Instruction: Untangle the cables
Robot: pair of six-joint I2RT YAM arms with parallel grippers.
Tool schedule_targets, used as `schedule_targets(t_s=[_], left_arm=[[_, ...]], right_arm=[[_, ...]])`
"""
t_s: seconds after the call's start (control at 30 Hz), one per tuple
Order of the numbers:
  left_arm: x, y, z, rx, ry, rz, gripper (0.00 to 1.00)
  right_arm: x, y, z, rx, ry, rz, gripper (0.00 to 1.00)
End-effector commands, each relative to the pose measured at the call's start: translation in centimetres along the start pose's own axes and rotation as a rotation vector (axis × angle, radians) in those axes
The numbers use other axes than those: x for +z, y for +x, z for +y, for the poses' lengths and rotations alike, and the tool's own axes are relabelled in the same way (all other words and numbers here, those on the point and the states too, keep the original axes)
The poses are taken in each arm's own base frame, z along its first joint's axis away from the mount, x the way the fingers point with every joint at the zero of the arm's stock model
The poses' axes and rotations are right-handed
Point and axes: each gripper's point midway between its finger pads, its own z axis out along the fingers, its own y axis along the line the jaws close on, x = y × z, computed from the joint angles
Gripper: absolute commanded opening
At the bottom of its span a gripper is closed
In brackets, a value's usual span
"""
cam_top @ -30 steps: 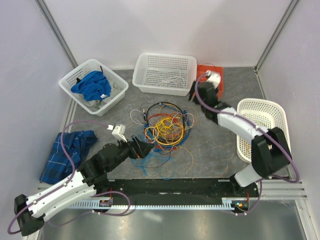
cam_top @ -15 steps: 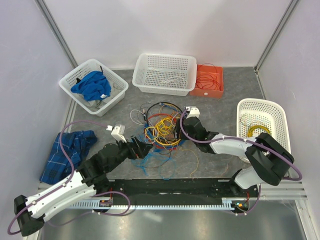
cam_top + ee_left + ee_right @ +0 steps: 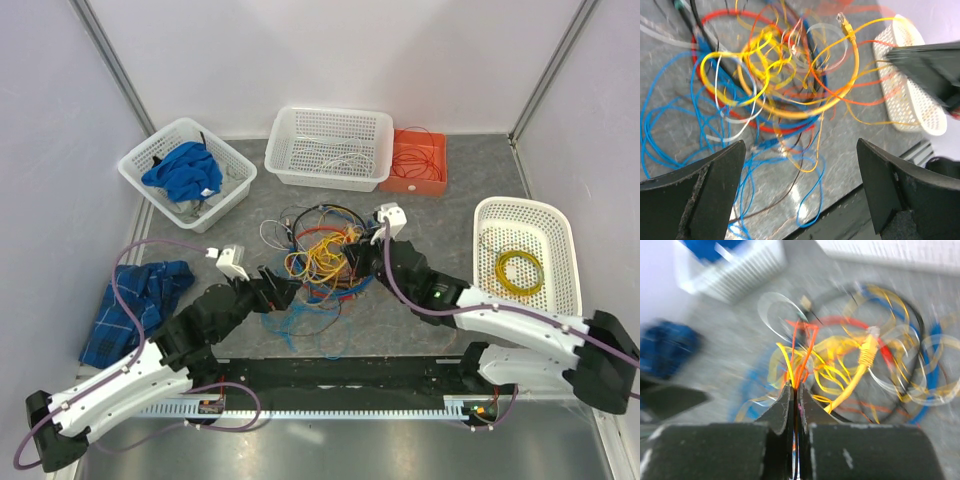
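**Grey surface (image 3: 440, 215), tangle at its middle: right jaws now pinched shut**

The cables (image 3: 322, 262) lie in one loose bunch at the middle of the surface, with yellow, orange, red, blue, black and white loops crossing one another. Blue strands trail toward the near edge.

At the bunch's right edge the right gripper (image 3: 362, 262) has its jaws pressed together on a few orange strands. In the right wrist view these rise from the heap into the slit between the fingers. A second ago this arm reached over the orange tray (image 3: 415, 186) at the back, and half a second ago it had already come down beside the bunch.

The left gripper (image 3: 285, 290) sits at the bunch's left edge with its jaws spread wide, holding nothing – much as before, only nudged a little farther back.

With the right arm swung clear, a yellow coil (image 3: 520, 270) shows inside the oval white basket (image 3: 560, 225) on the right, where the arm hid it a second ago.
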Motion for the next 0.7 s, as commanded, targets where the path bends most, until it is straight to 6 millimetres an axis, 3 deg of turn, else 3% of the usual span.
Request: schedule_targets(t_s=[0.0,0.1,0.23,0.5,0.67], left_arm=[[-1.1,-6.3,-3.2,0.053,0.056,-0.189,1.00],[-1.8,-8.6,-5.0,0.098,0.113,-0.265,1.00],[-2.2,-10.0,-7.2,0.126,0.198,-0.313,0.99],[0.6,-8.1,-11.5,0.206,0.332,-0.181,0.92],[2.5,-7.7,-12.2,0.237,0.329,-0.158,0.84]], right_arm=[[-2.6,-6.8,2.9,-0.012,-0.040,-0.135,0.00],[-3.4,-7.5,3.4,-0.019,-0.049,-0.130,0.00],[-4.2,-7.6,3.8,-0.008,-0.083,-0.131,0.00],[-5.4,-8.3,4.9,0.009,-0.150,-0.142,0.00],[-6.6,-8.9,5.9,0.036,-0.214,-0.141,0.00]])
